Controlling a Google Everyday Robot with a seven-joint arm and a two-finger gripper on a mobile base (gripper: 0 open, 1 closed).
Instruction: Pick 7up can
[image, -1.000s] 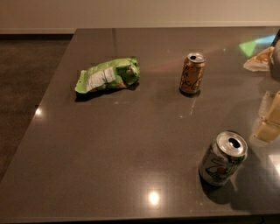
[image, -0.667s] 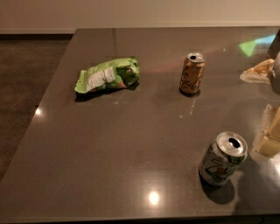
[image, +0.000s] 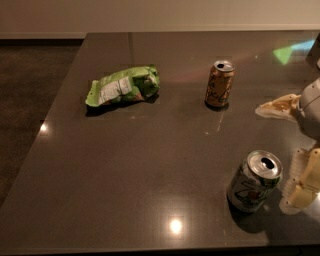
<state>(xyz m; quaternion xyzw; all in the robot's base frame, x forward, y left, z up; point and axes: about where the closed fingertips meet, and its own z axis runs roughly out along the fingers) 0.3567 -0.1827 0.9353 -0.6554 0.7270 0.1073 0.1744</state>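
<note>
The 7up can (image: 251, 184) is silver-white with a green "7" and a shiny opened top. It stands upright near the front right of the dark table (image: 150, 165). My gripper (image: 276, 156) comes in from the right edge, just right of the can. It is open: one pale finger (image: 276, 107) reaches out above and behind the can, the other finger (image: 305, 186) is close beside the can's right side. Neither finger visibly touches the can.
A slimmer orange-gold can (image: 219, 84) stands upright behind the 7up can. A green chip bag (image: 123, 86) lies at the back left. The table's left edge drops to dark floor (image: 30, 100). Its front edge is close below the 7up can.
My gripper has moved left, farther into view and closer to the 7up can. The cans and bag have not moved.
</note>
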